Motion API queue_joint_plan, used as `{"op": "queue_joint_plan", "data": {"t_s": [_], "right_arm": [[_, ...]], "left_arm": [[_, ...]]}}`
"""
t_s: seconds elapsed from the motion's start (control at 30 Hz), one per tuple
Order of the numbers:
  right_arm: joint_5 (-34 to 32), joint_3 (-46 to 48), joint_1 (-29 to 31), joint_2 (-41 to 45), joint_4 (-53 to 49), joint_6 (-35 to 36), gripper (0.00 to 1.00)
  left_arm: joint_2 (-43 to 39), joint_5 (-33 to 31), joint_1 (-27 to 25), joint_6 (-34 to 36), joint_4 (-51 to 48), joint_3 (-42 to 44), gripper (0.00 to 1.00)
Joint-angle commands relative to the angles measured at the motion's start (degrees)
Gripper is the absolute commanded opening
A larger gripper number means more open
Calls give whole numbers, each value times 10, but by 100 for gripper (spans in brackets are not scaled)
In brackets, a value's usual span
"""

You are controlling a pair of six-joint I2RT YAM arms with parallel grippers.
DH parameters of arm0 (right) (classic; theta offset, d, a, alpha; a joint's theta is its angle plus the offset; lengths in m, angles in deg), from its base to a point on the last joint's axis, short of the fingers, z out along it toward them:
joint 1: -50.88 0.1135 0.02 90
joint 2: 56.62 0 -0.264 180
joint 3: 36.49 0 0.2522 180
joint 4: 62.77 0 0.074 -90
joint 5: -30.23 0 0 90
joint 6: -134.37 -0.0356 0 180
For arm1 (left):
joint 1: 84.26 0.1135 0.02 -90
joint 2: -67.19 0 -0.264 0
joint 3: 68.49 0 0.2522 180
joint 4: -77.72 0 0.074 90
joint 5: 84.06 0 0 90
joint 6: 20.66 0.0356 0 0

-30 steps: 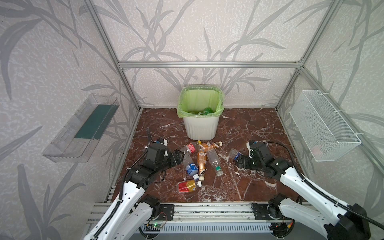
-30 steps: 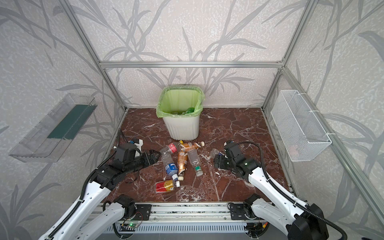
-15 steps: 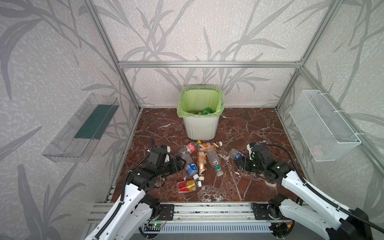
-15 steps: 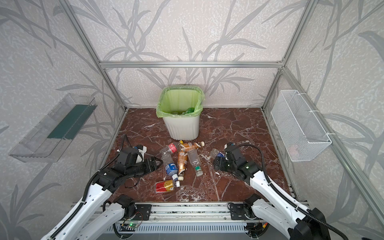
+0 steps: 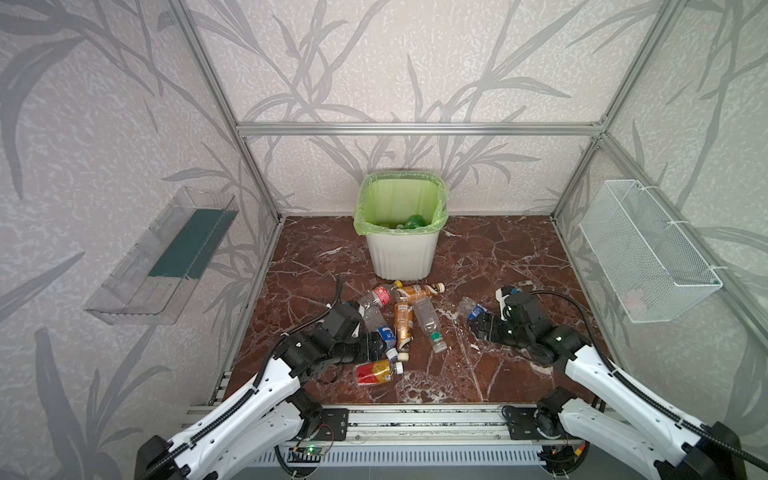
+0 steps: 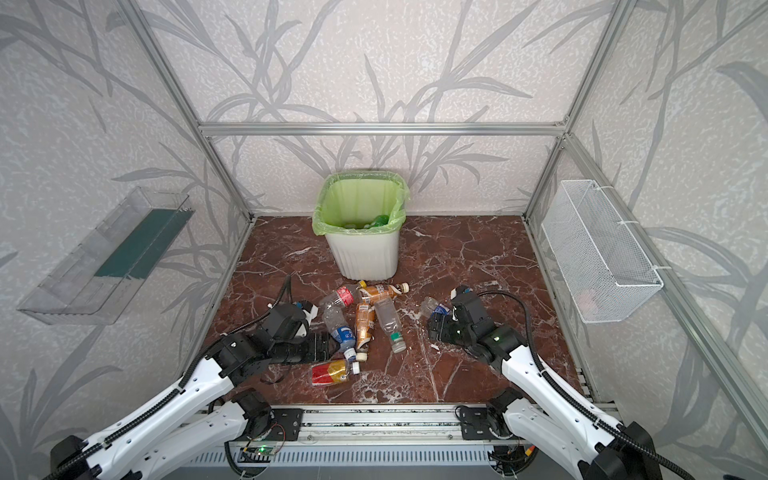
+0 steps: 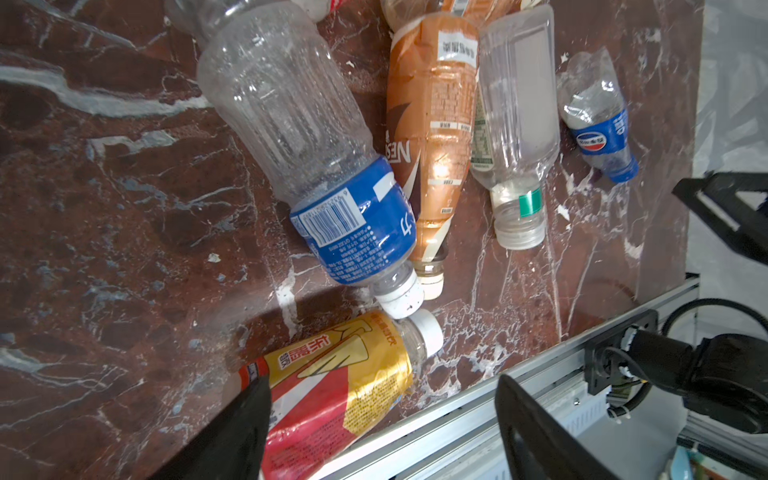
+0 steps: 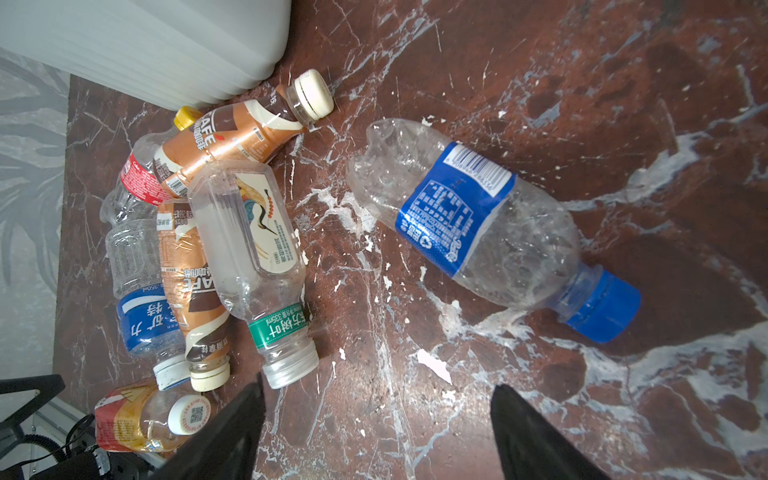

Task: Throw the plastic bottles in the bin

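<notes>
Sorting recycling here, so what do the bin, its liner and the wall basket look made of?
Bin: likely white plastic, matt; moulded ribs.
Liner: thin translucent green film; wrinkles over the rim.
Basket: white-coated wire mesh, probably metal; you see through it.

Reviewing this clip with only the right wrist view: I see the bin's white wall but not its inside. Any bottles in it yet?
Observer: Yes, both top views show a green bottle lying inside the bin.
Operator: And the other arm?
Observer: The left wrist view shows the left gripper open over the red-yellow bottle, not closed on it.
</notes>
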Motion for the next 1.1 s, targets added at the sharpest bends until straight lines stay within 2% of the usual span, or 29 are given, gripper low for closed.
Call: {"op": "queue_joint_plan", "data": {"t_s": [0.0, 0.23, 0.33, 0.77, 1.07], "right_arm": [[-1, 4, -2, 9, 8, -11, 85], [-14, 4, -2, 27, -7, -2, 85], [-17, 12, -2, 35, -5, -7, 85], [-15, 22, -2, 16, 9, -3, 86], [-10, 28, -2, 12, 14, 0, 86]], "left_arm": [[13, -55, -25, 28, -32, -36, 84], [93, -140, -97, 40, -63, -63, 89], [122, -158, -117, 44, -70, -73, 91], [211, -187, -194, 38, -100, -96, 98], [216, -178, -216, 8, -100, -86, 98]]}}
